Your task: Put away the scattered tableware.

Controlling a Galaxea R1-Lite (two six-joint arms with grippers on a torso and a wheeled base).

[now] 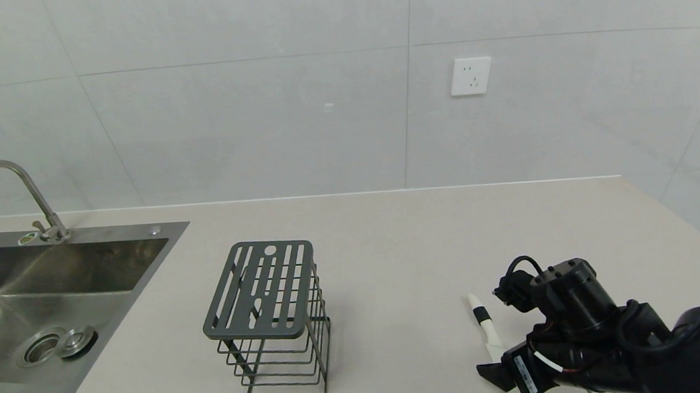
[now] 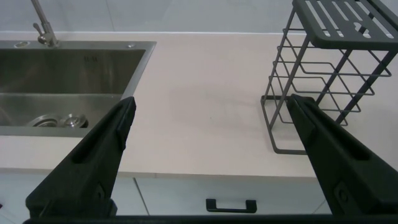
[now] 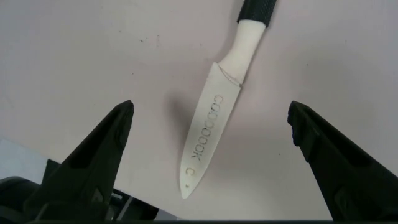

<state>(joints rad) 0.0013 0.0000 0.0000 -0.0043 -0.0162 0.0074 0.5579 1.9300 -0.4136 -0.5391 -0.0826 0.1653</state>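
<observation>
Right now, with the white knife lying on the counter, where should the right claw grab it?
Grip the black-banded handle of the white knife, coming straight down and closing across its width. It looks thicker than the flat blade hugging the beige countertop. The open right claw hangs over the blade, so shift toward the handle.

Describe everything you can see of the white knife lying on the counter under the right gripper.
The knife is white, perhaps ceramic or plastic, with a black band around the handle. Its blade is pointed and carries a row of small marks along the flat. It lies flat on the pale counter, handle pointing away from the robot, to the right of the wire rack and apart from it. The open right gripper hangs above the blade, one finger at each side, apparently not touching it.
</observation>
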